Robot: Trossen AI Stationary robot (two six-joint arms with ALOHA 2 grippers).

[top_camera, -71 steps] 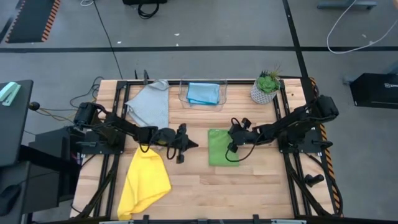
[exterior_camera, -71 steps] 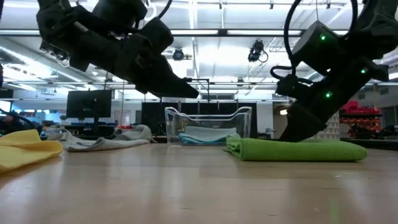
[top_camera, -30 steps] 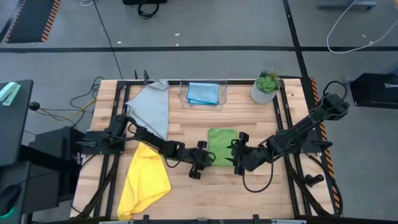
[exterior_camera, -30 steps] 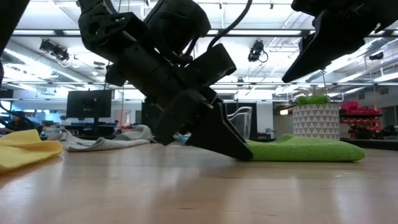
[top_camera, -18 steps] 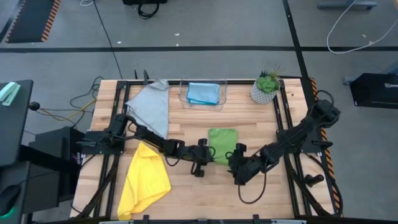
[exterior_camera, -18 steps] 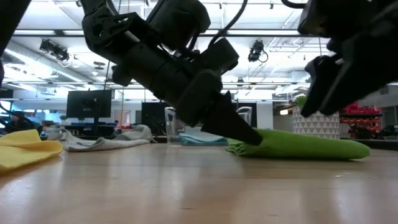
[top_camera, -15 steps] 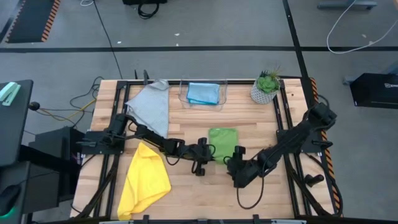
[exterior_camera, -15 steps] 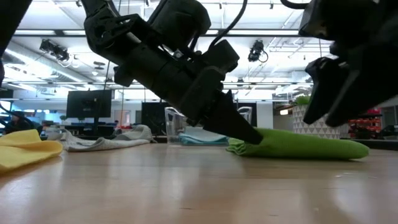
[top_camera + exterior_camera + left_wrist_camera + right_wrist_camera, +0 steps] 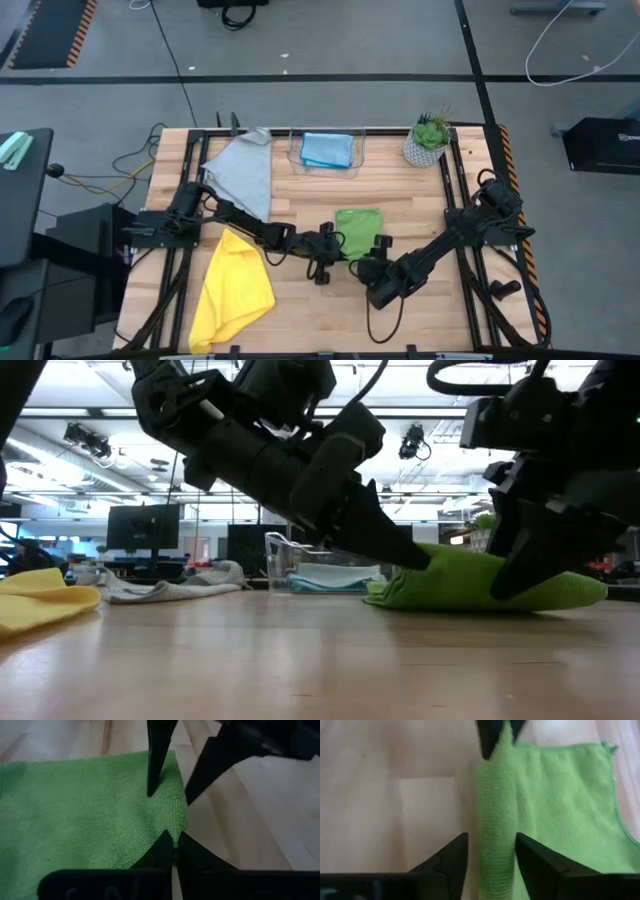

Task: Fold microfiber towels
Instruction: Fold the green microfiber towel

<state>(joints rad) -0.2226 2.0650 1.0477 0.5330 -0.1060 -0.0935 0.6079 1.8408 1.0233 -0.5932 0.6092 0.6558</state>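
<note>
The green towel (image 9: 358, 230), folded to a small rectangle, lies mid-table. My left gripper (image 9: 175, 849) comes in from the left and is shut on the towel's near left corner. My right gripper (image 9: 491, 839) points down at the towel's near edge. It is open, with one finger on each side of the raised ridge of cloth (image 9: 495, 820). The yellow towel (image 9: 235, 285) lies crumpled at the near left. The grey towel (image 9: 243, 175) lies spread at the far left. The light blue towel (image 9: 326, 150) lies folded in a clear bin. My left gripper pinches the green towel's near left corner (image 9: 176, 831) between its two fingertips, slanting down from the table's left. That corner (image 9: 405, 572) is raised a little off the wood; the rest of the towel lies on the table. My right gripper's fingers (image 9: 454, 854) flank the near edge; I cannot tell whether they touch it.
The clear bin (image 9: 327, 168) stands at the far edge, with a potted plant (image 9: 428, 140) to its right. Bare wood (image 9: 320, 315) runs along the near edge in front of both grippers. Black frame rails (image 9: 460, 200) line the table's sides.
My right gripper has moved toward the table's near edge, from beside the towel to its near edge. My left gripper has taken hold of the towel's near left corner and raised it a little; the towel's near edge has bunched up into a ridge.
</note>
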